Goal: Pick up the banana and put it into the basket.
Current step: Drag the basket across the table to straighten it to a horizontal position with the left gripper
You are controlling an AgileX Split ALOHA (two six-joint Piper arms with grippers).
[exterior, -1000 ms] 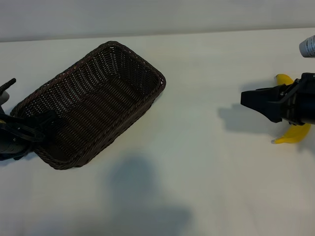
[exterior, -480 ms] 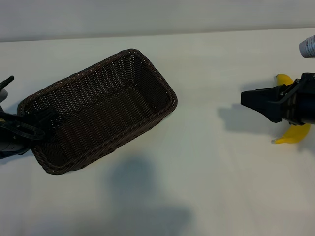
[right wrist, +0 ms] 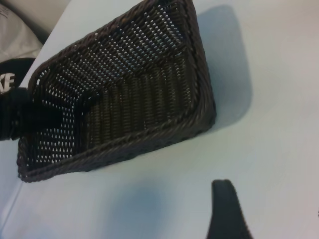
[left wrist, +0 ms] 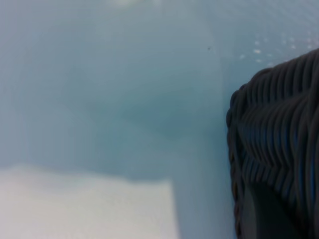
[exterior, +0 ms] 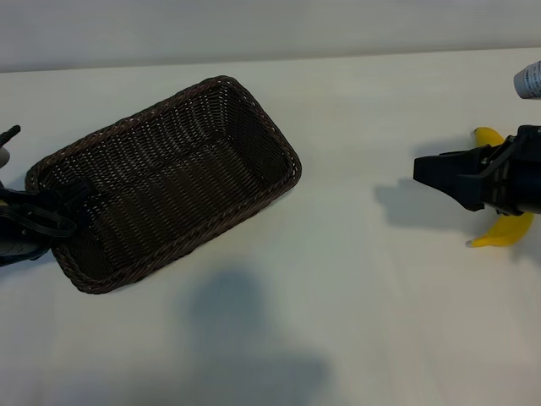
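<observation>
Pinching the short end wall of the basket (exterior: 169,182), the left gripper (exterior: 69,207) has its jaws squeezed on the woven rim at the left edge of the table (exterior: 338,296). Over on the right side, the right gripper (exterior: 420,169) hangs with its jaws spread and holds nothing. Under that arm lies the banana (exterior: 503,230), well apart from the basket.

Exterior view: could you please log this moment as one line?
left gripper: shut on basket rim | right gripper: open, empty | banana: on table
</observation>
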